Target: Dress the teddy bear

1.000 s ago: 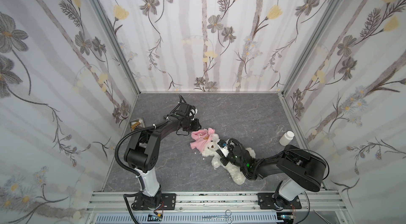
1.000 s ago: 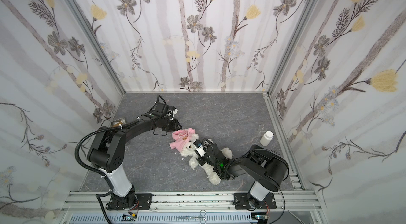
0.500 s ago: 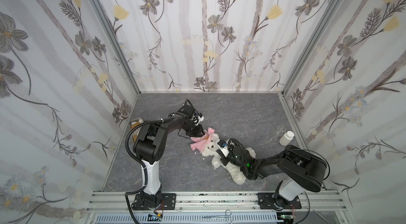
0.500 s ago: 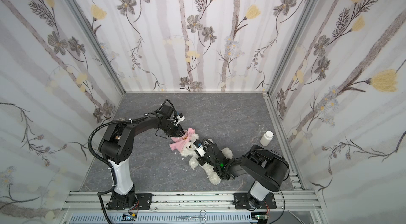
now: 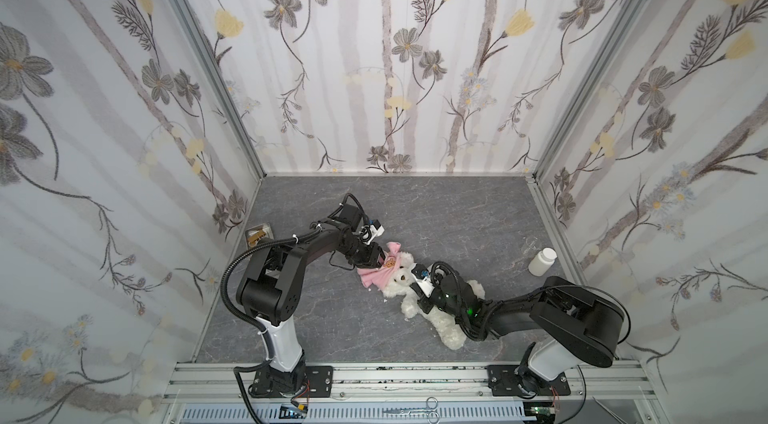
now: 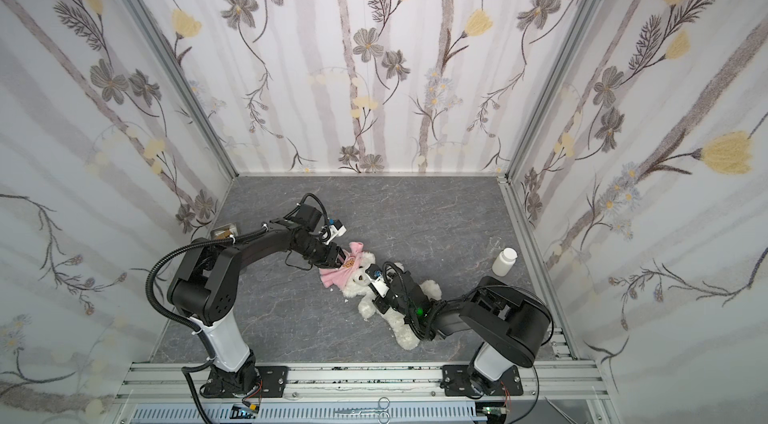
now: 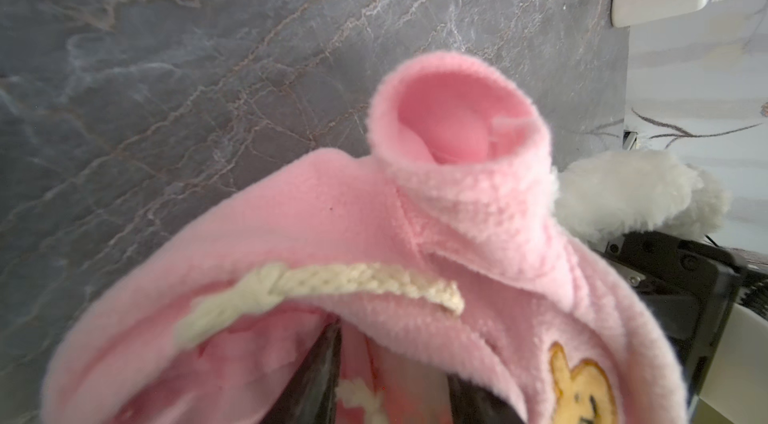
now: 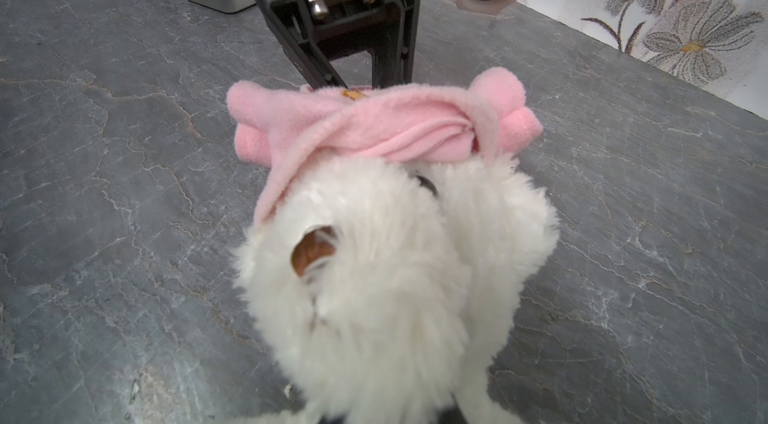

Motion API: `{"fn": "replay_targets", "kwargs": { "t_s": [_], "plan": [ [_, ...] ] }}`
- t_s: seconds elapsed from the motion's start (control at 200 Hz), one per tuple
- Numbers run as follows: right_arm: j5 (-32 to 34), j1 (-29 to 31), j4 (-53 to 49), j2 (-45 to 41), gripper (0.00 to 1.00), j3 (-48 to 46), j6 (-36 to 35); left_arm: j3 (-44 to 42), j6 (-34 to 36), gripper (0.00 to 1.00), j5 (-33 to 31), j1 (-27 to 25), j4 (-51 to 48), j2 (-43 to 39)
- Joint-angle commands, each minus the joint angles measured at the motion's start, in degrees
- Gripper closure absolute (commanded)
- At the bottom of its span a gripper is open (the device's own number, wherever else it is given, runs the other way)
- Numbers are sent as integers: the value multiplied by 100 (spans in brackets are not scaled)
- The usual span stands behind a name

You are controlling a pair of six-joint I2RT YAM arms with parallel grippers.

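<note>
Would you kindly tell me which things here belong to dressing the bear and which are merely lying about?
In use: teddy bear, pink hoodie.
Lying about: white bottle, metal tin, scissors.

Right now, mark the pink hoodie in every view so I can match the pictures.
Top view: pink hoodie near the centre, on the teddy bear's head.
Top view: same spot, slightly left of centre.
Left wrist: fills the lower middle.
Right wrist: upper centre, draped across the bear's head.
Shared landmark: the bear's white fur, right beside the hoodie in all four.
</note>
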Motion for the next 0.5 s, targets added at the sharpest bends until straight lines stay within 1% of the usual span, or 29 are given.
{"fn": "replay_targets", "kwargs": {
  "t_s": [0.0, 0.095, 0.21, 0.295, 0.35, 0.495],
  "plan": [
    [12, -29, -299, -17, 100, -23, -95, -101, 117, 54, 418, -11, 96, -100],
    [-1, -33, -210, -44, 100, -67, -121, -155, 117, 52, 573, -11, 139, -144],
    [-63, -47, -58, -137, 100, -146, -199, -294, 97, 48, 814, -10, 295, -395],
    [-148, -56, 52, -194, 100, -169, -274, -390, 44, 47, 812, -43, 386, -487],
    [-215, -71, 151, -216, 100, -174, -295, -461, 4, 46, 916, -80, 454, -490],
    [-463, -94, 486, -290, 100, -208, -305, -597, -93, 44, 633, -142, 601, -448]
  ]
}}
